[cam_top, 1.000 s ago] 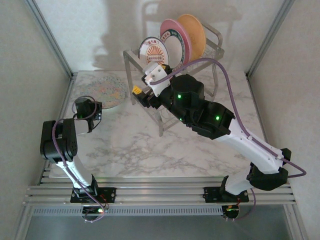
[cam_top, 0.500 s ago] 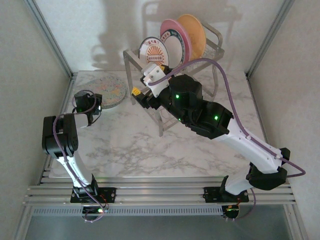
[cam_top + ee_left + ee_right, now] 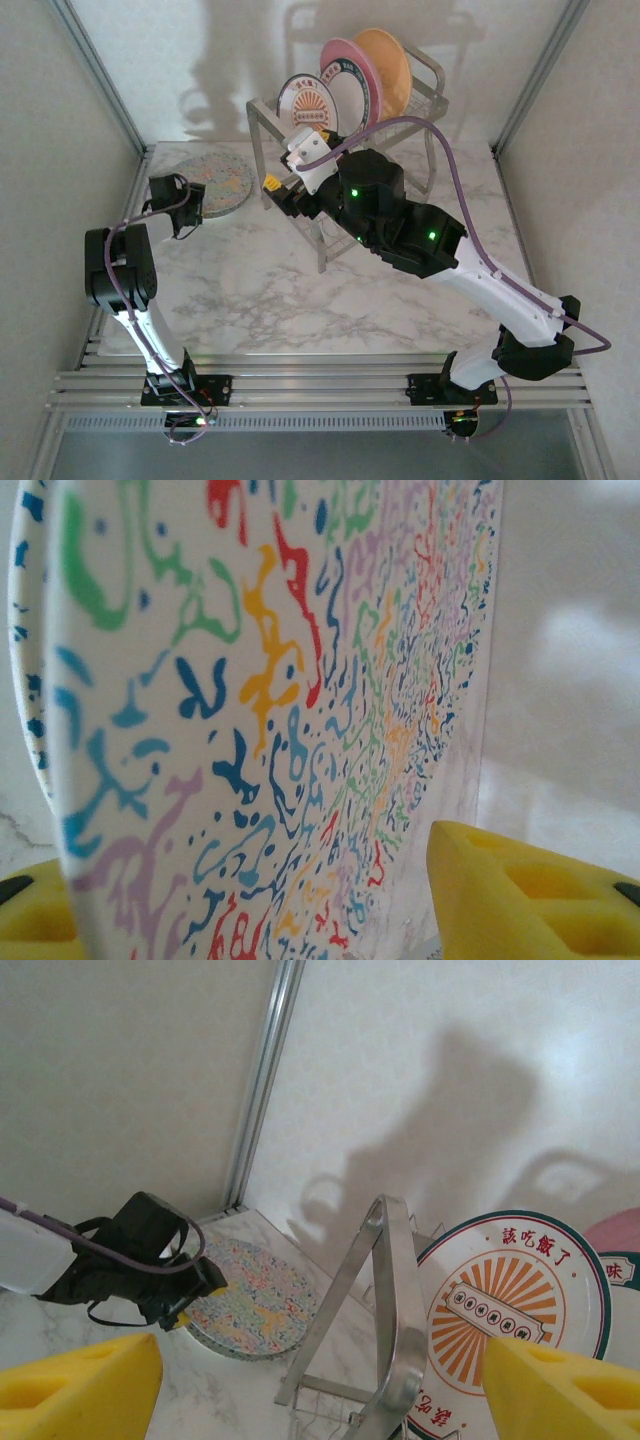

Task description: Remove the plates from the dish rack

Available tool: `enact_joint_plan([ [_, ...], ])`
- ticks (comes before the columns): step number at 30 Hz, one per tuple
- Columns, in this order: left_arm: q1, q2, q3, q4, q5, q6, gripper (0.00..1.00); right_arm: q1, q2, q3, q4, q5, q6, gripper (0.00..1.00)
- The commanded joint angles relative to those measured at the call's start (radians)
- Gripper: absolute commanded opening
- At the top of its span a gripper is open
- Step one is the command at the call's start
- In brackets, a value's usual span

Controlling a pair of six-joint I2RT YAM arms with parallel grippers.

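A large speckled plate [image 3: 218, 180] lies flat on the marble at the far left. My left gripper [image 3: 183, 203] stands at its near-left rim. In the left wrist view the plate [image 3: 300, 680] sits between the yellow fingers [image 3: 530, 890] with a gap on the right, so the left gripper [image 3: 280, 925] is open. The dish rack [image 3: 322, 250] holds a medallion plate [image 3: 308, 103], a green-rimmed plate [image 3: 346, 88], a pink plate [image 3: 340, 50] and an orange plate [image 3: 390, 65] upright. My right gripper [image 3: 280, 188] hovers open by the rack's front left corner. In the right wrist view the right gripper [image 3: 320, 1400] holds nothing.
The rack's metal leg [image 3: 395, 1290] rises straight ahead of the right wrist, with the medallion plate [image 3: 510, 1300] just behind it. Walls and an aluminium post [image 3: 100, 75] close in the left side. Bare marble [image 3: 300, 310] spreads in front of the rack.
The left jaws have opened from shut on the speckled plate's rim, and the left wrist has shifted a little toward the back. The right arm has barely moved.
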Motion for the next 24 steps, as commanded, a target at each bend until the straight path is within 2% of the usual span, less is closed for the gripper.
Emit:
enact_joint_plan([
  [1, 0.008, 0.023, 0.051, -0.099, -0.017, 0.026, 0.57, 0.009, 0.006, 0.031, 0.012, 0.031, 0.014, 0.84],
  [24, 0.007, 0.031, 0.083, -0.254, -0.058, 0.059, 0.61, 0.009, -0.011, 0.028, 0.004, 0.034, 0.023, 0.84],
])
